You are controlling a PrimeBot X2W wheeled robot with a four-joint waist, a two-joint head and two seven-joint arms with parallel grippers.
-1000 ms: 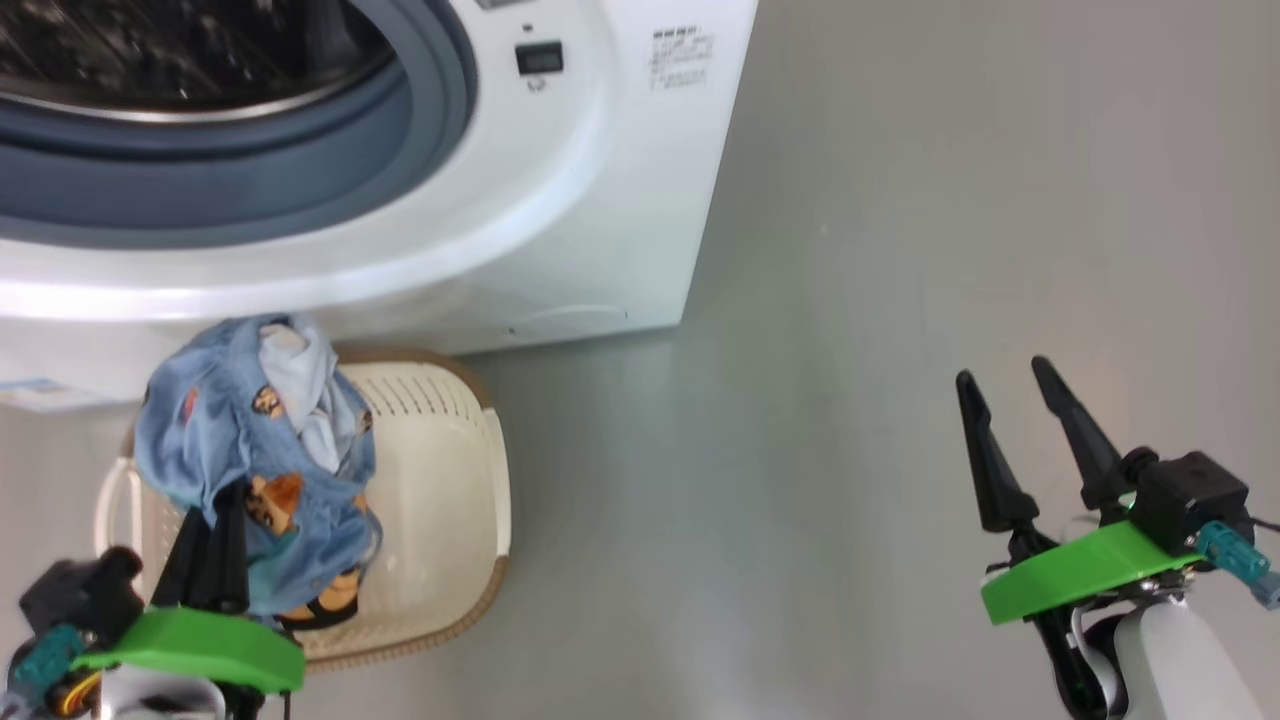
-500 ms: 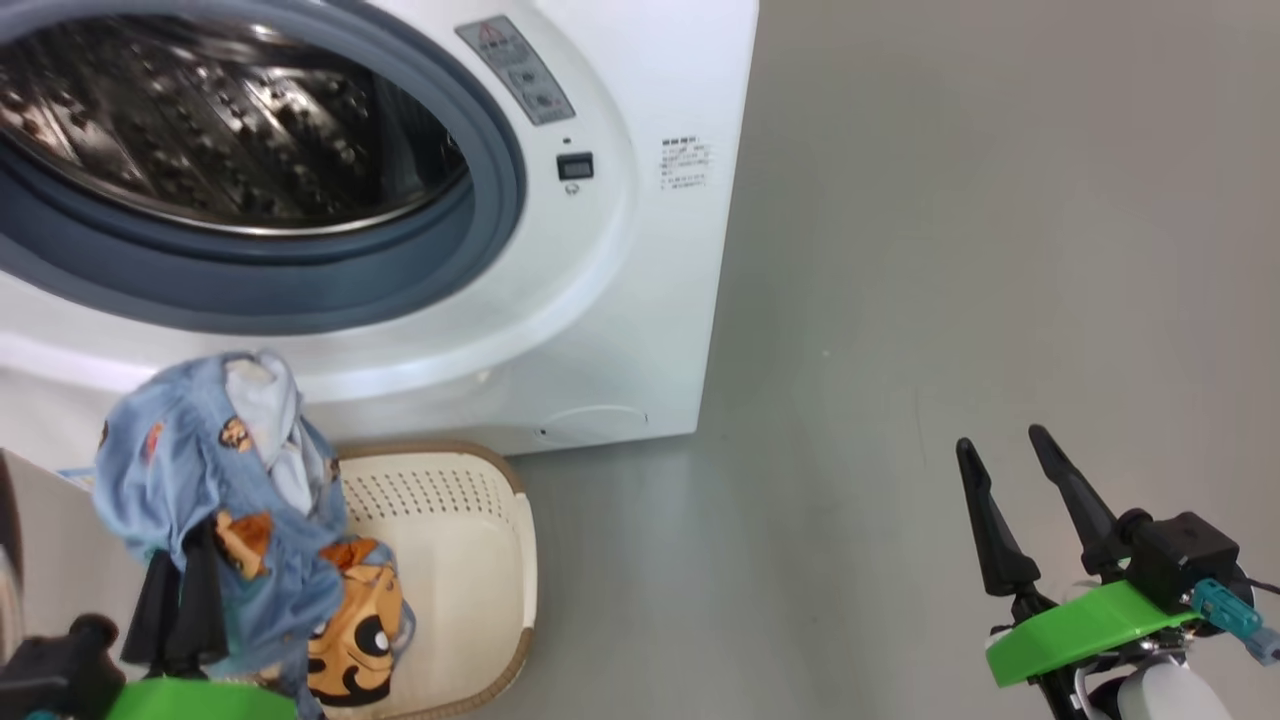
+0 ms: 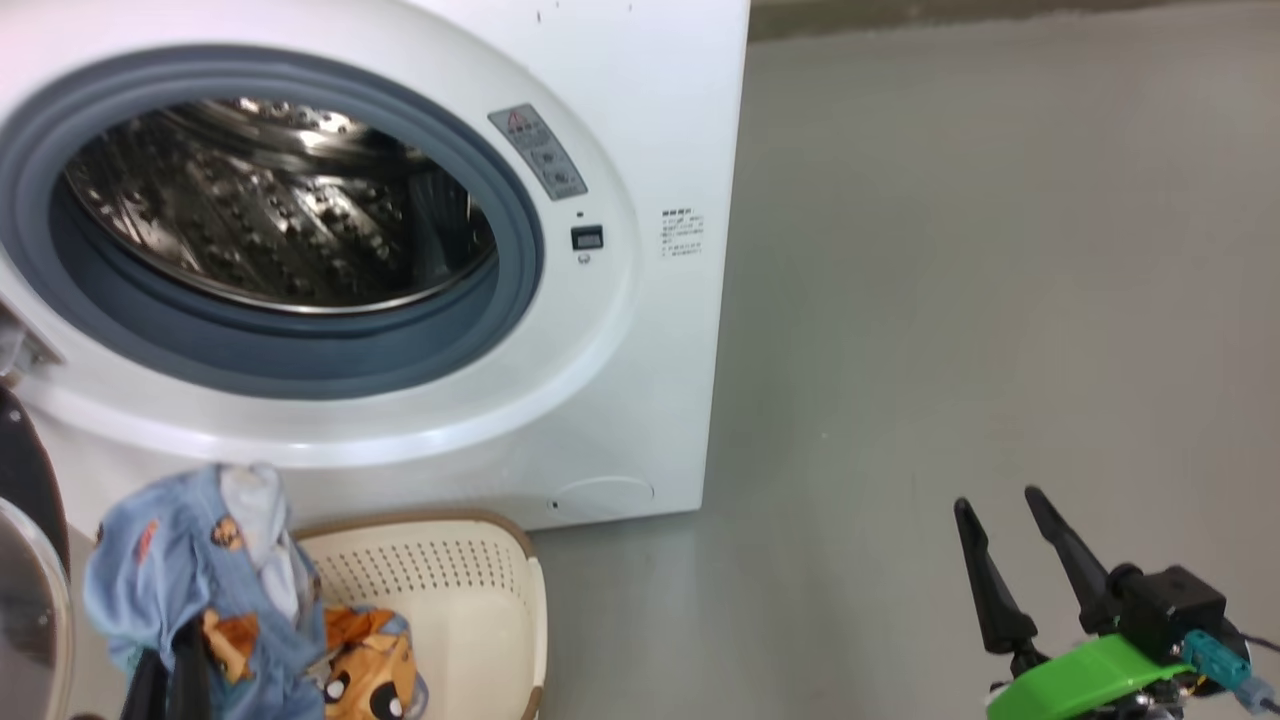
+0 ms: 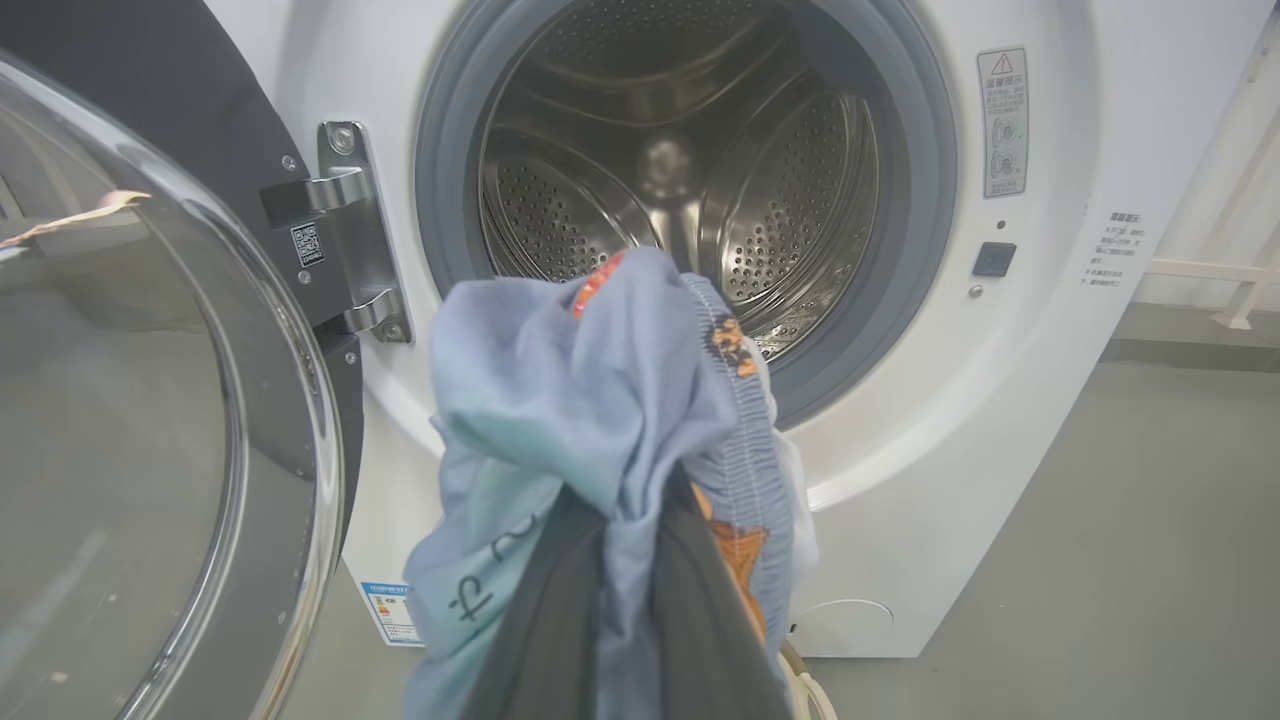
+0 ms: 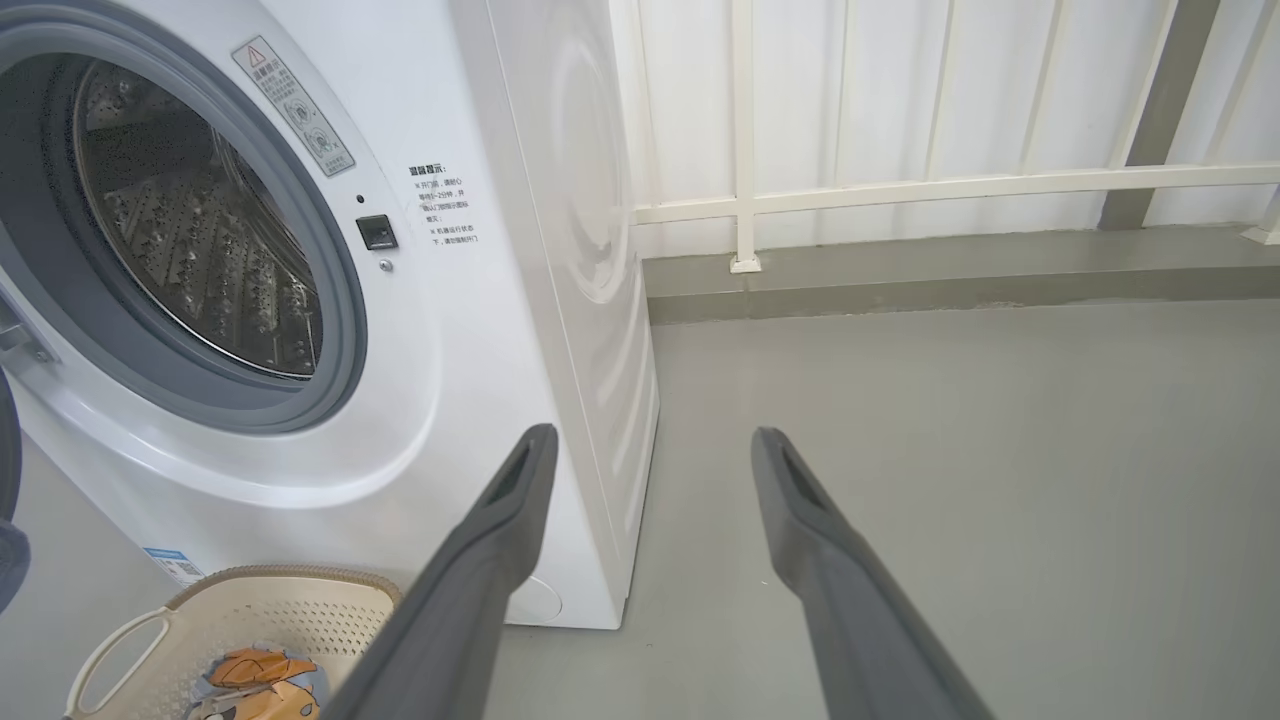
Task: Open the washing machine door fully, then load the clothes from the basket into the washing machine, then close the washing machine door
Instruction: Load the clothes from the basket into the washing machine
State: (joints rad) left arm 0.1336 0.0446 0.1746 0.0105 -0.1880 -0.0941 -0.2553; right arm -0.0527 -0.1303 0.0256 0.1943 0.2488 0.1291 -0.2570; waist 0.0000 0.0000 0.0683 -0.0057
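Left tool (image 4: 635,510) clamped tight on the clothes (image 4: 590,400): light blue bundle, orange cartoon prints, ribbed waistband, bunched over the fingertips. Bundle held up before the lower edge of the drum (image 4: 680,190) mouth, over the left side of the basket (image 3: 470,590). Orange-print garment (image 3: 365,675) lies in the basket; basket cream, perforated, brown rim, on the floor (image 3: 1000,250) just beside the washing machine (image 3: 650,120) front. Washing machine door (image 4: 150,450) swung wide left on metal hinge (image 4: 355,230), glass bowl near the bundle. Grey-blue gasket (image 3: 300,365) rings the steel drum. Right tool (image 3: 996,498) jaws apart, holding nothing, well apart to the right over grey floor, open room beyond the machine's side edge, white railing (image 5: 900,185) behind
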